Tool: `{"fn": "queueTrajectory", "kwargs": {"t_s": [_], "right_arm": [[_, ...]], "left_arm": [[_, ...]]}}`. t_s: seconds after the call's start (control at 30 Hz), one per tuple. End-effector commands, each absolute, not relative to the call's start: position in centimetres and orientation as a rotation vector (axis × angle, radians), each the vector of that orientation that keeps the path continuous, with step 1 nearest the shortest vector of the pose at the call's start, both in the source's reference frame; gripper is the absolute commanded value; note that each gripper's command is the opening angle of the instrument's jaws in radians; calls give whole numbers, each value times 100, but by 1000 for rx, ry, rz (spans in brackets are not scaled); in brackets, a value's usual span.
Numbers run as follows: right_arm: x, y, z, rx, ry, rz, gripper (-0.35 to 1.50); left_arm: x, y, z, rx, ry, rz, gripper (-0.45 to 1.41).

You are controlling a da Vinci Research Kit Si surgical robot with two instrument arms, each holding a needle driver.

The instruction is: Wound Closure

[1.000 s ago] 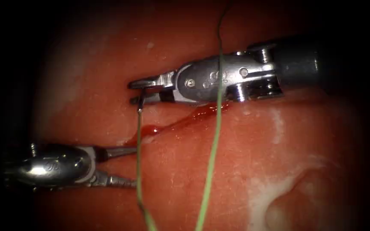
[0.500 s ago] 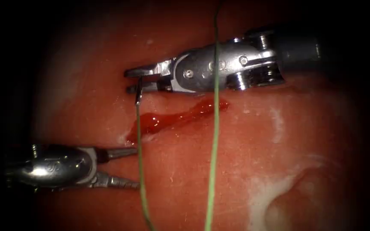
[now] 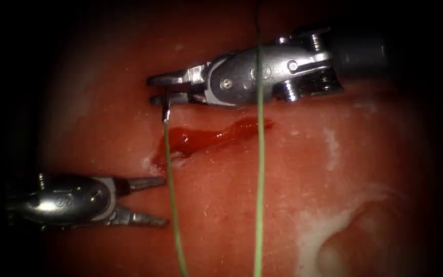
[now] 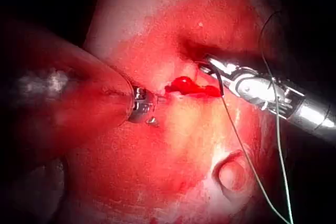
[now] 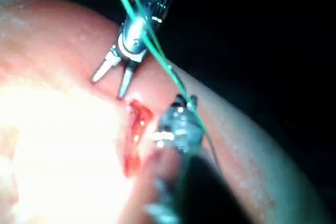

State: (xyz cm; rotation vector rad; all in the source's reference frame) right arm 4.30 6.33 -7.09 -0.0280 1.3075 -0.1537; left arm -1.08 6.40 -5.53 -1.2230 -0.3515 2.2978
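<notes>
The right pincer (image 3: 156, 90) sits just above the cut (image 3: 208, 138) in the tissue (image 3: 334, 205), at the cut's left end, its tips clamped on the needle (image 3: 166, 109). It holds the needle close to the end where the thread (image 3: 172, 205) joins, and what shows of the needle hangs free of the tissue, its lower end just over the red fluid (image 3: 190, 141) pooled in the cut. From there one strand of green thread runs down past the cut; a second strand (image 3: 259, 179) crosses over the right tool's body and over the cut's right end. The left pincer (image 3: 162, 201) lies below and left of the cut, tips apart, holding nothing, just beside the first strand.

The needle looks stiff, thin and slick, likely to swivel unless gripped on its body, away from the point. The thread seems light and limp; the wet tissue soft and easily torn
</notes>
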Motion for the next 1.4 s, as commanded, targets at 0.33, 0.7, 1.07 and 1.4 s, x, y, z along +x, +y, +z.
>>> {"fn": "queueTrajectory", "kwargs": {"t_s": [0.33,0.7,1.07,1.4], "right_arm": [[438,639,-710,-46,1313,-151,-35],[438,654,-707,36,1312,19,-35],[433,668,-697,66,1300,114,-35],[433,683,-681,177,1284,316,-35]], "left_arm": [[-116,634,-546,-1222,-363,2300,60],[-117,633,-546,-1220,-365,2302,60],[-117,633,-546,-1218,-369,2298,60],[-118,632,-547,-1219,-370,2299,60]]}}
